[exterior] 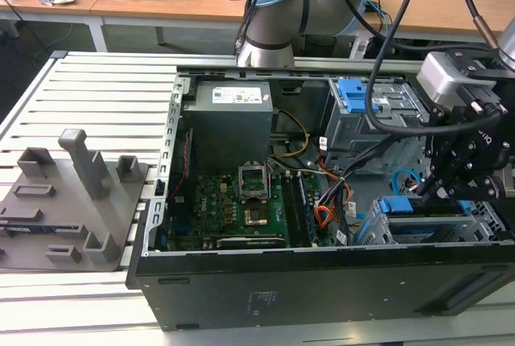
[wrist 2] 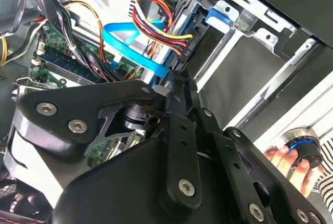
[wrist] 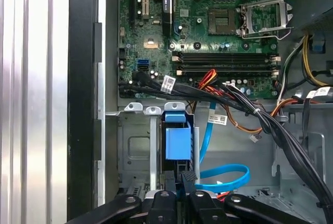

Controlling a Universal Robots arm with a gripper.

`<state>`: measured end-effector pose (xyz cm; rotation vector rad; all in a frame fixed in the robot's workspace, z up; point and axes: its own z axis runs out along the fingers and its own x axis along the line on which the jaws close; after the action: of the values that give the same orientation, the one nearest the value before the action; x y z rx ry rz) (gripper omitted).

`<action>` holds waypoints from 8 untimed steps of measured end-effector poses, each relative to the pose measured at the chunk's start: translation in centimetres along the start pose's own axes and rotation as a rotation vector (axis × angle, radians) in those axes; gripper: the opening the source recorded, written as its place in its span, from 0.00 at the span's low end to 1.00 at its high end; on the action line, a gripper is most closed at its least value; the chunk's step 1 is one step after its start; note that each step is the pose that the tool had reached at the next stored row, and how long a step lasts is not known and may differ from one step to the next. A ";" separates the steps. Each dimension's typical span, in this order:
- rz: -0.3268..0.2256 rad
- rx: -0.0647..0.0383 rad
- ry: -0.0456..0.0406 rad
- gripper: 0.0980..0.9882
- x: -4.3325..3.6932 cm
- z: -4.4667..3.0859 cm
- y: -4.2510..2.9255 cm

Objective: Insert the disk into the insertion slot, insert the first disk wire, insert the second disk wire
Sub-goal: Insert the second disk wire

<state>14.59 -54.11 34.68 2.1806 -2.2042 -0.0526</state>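
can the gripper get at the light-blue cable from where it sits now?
Probably yes. The gripper hangs right by the light-blue cable, whose loop lies open beside the blue carrier; nothing covers it, though the black wire bundle runs close.

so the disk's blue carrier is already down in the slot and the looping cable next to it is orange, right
Not quite: the looping cable beside the blue carrier is light blue, not orange, as the first wrist view shows. The carrier does sit in the grey slot, with the gripper right at it.

second disk wire (wrist: 225, 178) light-blue | disk (wrist: 177, 143) carrier blue | motherboard (wrist: 208, 31) green
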 end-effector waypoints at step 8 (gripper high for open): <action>0.006 0.000 -0.0148 0.07 -0.40 0.33 -0.41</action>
<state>14.99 -53.72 34.33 2.1801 -2.2186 -0.0690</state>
